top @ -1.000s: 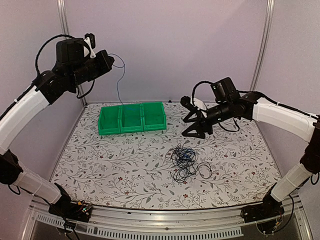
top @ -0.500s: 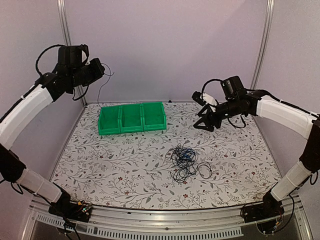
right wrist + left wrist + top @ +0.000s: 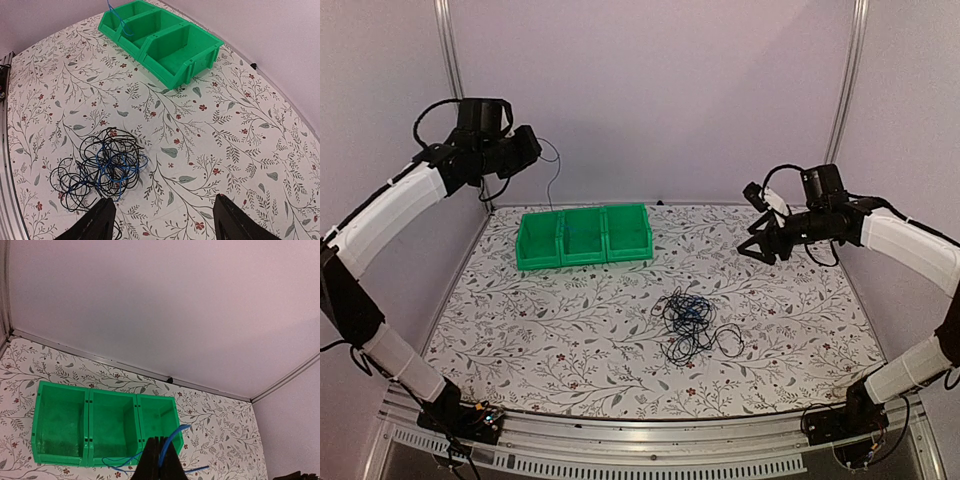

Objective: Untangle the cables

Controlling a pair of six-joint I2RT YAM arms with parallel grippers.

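The cables (image 3: 690, 325) lie as a loose tangle of black loops with blue strands on the table's middle. The right wrist view has this tangle (image 3: 100, 165) at its lower left. My left gripper (image 3: 533, 152) is high above the back left of the table, shut on a thin blue cable (image 3: 556, 178) that hangs down toward the green bins. In the left wrist view the closed fingers (image 3: 158, 441) pinch that blue cable (image 3: 172, 437), which loops over the bins. My right gripper (image 3: 760, 248) hovers open and empty to the right of the tangle, fingers (image 3: 100, 222) wide apart.
A row of three green bins (image 3: 585, 235) stands at the back left of the flowered table top (image 3: 790, 330). A blue strand (image 3: 117, 17) dangles over the far bin (image 3: 115, 20) in the right wrist view. Walls close off the back and both sides.
My right arm has drawn back to the right, away from the tangle. My left arm has shifted with the blue cable, still shut on it high above the bins.
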